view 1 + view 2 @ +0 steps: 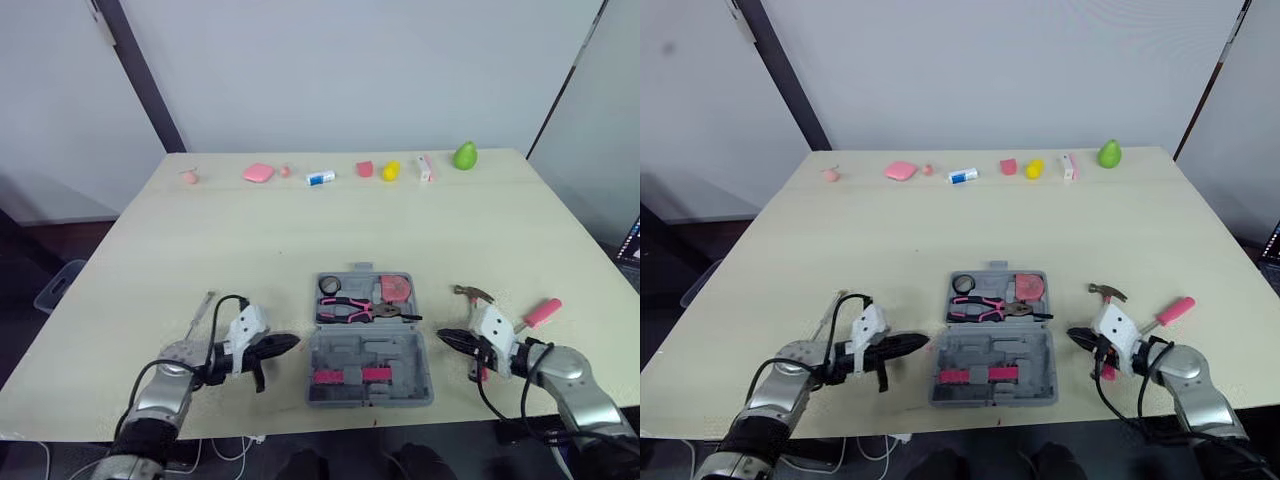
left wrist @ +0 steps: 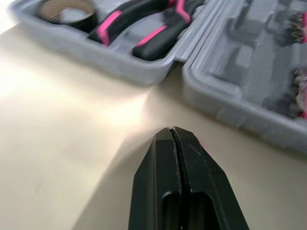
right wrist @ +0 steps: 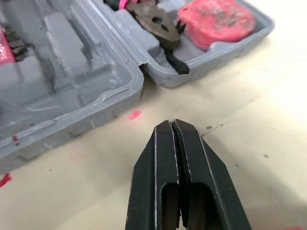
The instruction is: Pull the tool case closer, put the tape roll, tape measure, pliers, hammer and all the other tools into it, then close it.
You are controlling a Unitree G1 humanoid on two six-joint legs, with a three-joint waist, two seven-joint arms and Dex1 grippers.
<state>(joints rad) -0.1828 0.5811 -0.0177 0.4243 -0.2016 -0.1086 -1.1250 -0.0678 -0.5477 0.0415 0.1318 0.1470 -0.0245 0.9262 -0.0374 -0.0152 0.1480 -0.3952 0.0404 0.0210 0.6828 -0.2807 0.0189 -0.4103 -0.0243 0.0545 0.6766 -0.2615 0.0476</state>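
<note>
Flanking the tool case (image 1: 370, 372), left gripper (image 1: 293, 343) and right gripper (image 1: 443, 337) have jaws together; the screwdriver at left seems next, needing parted jaws.

no legible text, brand or number anywhere; tool case (image 1: 372, 352) shows plain grey moulding, white-and-blue packet (image 1: 320, 178) at the far side, any markings too small to read; same for white-and-pink box (image 1: 425, 168)

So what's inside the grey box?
The open tool case holds a tape roll, pliers and a pink tape measure in its far half, two pink strips in the near one. Under the pliers is hidden.
</note>
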